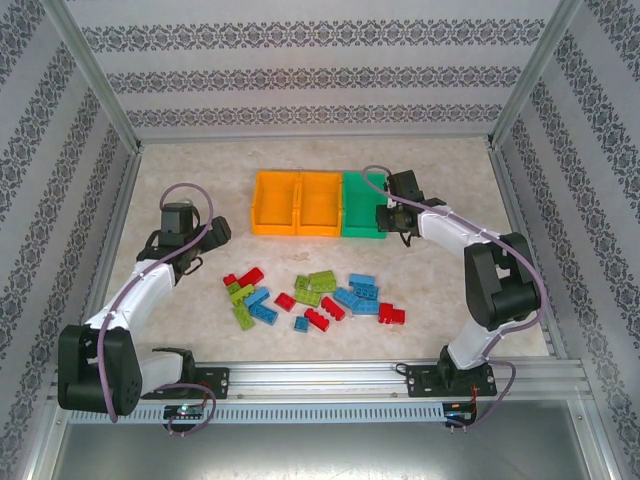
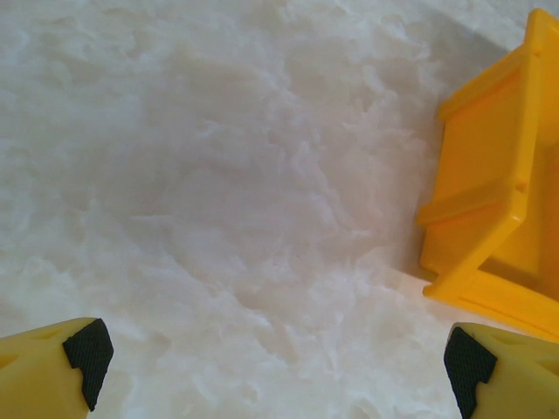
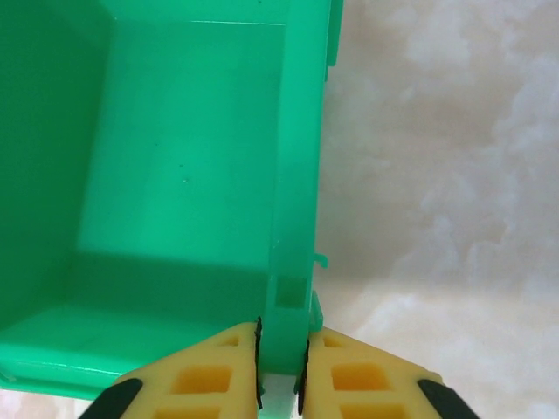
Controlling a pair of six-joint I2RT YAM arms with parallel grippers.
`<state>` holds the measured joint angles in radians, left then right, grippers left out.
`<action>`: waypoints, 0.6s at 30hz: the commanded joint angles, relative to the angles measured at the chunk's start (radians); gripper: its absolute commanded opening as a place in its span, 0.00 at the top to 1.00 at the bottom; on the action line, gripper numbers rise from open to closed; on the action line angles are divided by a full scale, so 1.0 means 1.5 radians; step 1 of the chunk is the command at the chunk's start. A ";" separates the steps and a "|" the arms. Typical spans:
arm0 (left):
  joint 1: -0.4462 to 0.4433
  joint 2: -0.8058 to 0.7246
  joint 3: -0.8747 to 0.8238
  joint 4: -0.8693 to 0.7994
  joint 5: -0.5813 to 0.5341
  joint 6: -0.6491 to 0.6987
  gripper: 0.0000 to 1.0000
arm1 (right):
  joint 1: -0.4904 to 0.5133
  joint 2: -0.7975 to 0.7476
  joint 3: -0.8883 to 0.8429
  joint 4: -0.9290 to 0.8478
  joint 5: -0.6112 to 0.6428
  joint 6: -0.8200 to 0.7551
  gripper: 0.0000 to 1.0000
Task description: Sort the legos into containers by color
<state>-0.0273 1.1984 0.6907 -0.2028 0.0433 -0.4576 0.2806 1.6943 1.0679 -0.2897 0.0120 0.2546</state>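
From above, the legos (image 1: 310, 293) lie scattered on the table (image 1: 450, 290) in front of the arms, with red, lime green and blue mixed and several touching. Behind them three bins stand in a row, wall against wall: the two orange bins (image 1: 297, 203) on the left and the green bin (image 1: 362, 205) on the right. No brick shows inside any of them. The left gripper (image 1: 215, 232) hangs over bare table just left of the row. The right gripper (image 1: 385, 215) is at the green bin's right wall.

In the left wrist view, the left gripper's jaws stand wide and hold nothing. Bare table lies beneath them, and the corner of an orange bin, probably the left-hand one, sits off to the right.

In the right wrist view, the right gripper is clamped on the green bin's thin side wall near a corner, one finger inside and one outside.

The bin looks light, stiff and smooth, so it should slide easily on the table. Pinched by one wall near a corner, it may swing or tip. The bricks look hard, light and slick. Each is best taken across its flat sides rather than over the studs, starting with those on the outside of the heap that have room for the fingers.
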 commanded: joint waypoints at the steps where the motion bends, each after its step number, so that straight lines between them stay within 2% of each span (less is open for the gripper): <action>1: -0.009 -0.013 -0.012 -0.015 0.006 -0.008 0.01 | 0.009 -0.037 -0.023 -0.043 0.034 -0.011 0.72; 6: -0.013 -0.017 -0.013 -0.016 0.011 -0.006 0.01 | 0.028 -0.103 -0.039 -0.059 0.048 0.014 0.37; 9: -0.017 -0.025 -0.015 -0.015 0.009 -0.004 0.01 | 0.055 -0.147 -0.060 -0.075 0.048 0.052 0.27; 12: -0.022 -0.031 -0.017 -0.014 0.007 -0.004 0.01 | 0.090 -0.180 -0.085 -0.093 0.023 0.120 0.24; 18: -0.034 -0.030 -0.018 -0.013 0.004 -0.003 0.01 | 0.162 -0.180 -0.130 -0.151 0.026 0.264 0.19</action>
<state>-0.0608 1.1683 0.6762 -0.2031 0.0525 -0.4576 0.4953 1.4174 0.9131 -0.4362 0.0559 0.5068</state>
